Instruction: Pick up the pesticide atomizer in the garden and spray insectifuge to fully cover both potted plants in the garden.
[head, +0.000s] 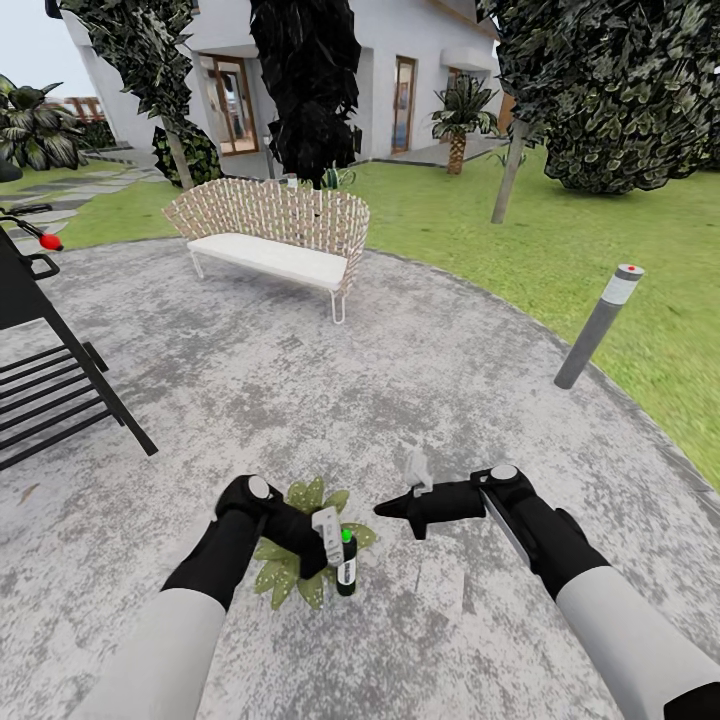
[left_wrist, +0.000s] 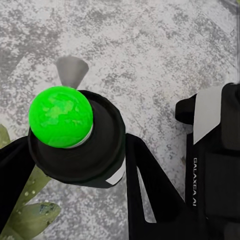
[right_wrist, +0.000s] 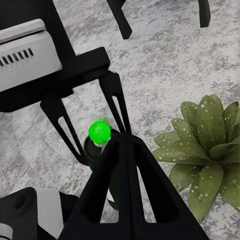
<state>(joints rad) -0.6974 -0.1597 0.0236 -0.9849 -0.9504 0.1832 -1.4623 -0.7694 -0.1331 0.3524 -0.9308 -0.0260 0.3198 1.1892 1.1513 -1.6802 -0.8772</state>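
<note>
Left wrist view: your left gripper (left_wrist: 75, 150) has its two dark fingers (left_wrist: 150, 190) pressed against opposite sides of the pesticide atomizer (left_wrist: 80, 145), pinching its dark body just below the spray head. The dot (left_wrist: 61, 116) on that head reads bright green here. One leaf cluster of a potted plant (left_wrist: 25, 215) sits directly beside the clamped bottle.

In the head view, the left gripper (head: 322, 545) holds the atomizer (head: 345, 565) upright, its white label facing you, right at the edge of the single visible potted plant (head: 300, 565). Count one plant rosette here; pale specks dot its leaves in the right wrist view (right_wrist: 205, 145).

Your right gripper (head: 392, 508) hangs near the atomizer, pointing toward it. In the right wrist view its two fingers (right_wrist: 127, 190) lie pressed together with no gap and hold nothing; the atomizer (right_wrist: 100, 145) stands just past their tips.

All of this sits over the round paved patio (head: 400, 380), toward its near side. Farther out, count one wicker bench (head: 270, 235) with a white cushion at the far edge of the patio, one grey bollard lamp (head: 598, 328) with a red-dotted top at the right edge where paving meets lawn (head: 600, 230), and one black metal rack (head: 50, 370) on the left side. A white house (head: 330, 70) stands beyond the lawn.
</note>
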